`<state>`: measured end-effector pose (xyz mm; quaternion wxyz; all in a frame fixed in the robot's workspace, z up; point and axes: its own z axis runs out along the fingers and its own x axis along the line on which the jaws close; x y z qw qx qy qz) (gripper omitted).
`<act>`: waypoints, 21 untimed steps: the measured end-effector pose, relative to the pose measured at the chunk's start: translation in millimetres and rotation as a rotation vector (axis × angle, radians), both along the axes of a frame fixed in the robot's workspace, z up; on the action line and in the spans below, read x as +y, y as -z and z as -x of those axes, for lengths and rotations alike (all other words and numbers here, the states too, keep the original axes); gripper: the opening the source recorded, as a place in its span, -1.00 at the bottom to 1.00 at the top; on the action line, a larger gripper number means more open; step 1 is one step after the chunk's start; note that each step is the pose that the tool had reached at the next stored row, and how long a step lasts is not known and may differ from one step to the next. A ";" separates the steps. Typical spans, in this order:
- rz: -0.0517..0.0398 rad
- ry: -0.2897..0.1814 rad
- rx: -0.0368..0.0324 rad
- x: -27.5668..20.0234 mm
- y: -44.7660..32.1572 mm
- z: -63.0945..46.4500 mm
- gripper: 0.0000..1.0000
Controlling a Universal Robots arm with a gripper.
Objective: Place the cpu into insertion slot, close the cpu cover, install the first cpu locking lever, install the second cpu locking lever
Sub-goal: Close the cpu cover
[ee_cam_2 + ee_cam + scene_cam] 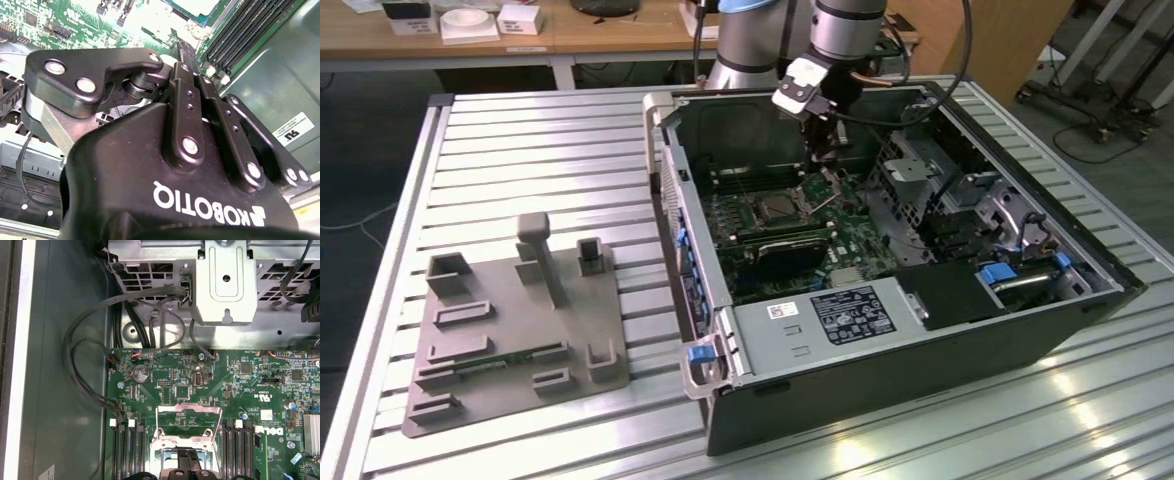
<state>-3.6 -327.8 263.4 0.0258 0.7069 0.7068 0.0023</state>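
Jaws pressed together, empty, by raised cpu cover [190,408] at insertion slot's [750,212] 3 o'clock, exterior view; cpu [195,6] apparently seated; cover-closing step, needing downward push.

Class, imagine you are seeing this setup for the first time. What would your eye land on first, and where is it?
The open computer case lying on the slatted table dominates, with the arm's gripper reaching down into it over the green motherboard. In the first wrist view, the silvery cpu cover stands out close to the gripper, apparently lifted. A grey fixture plate lies on the exterior view's left.
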 end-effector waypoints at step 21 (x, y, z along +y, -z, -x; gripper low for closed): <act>0.0000 0.000 0.0000 0.0 1.2 -44.7 -0.80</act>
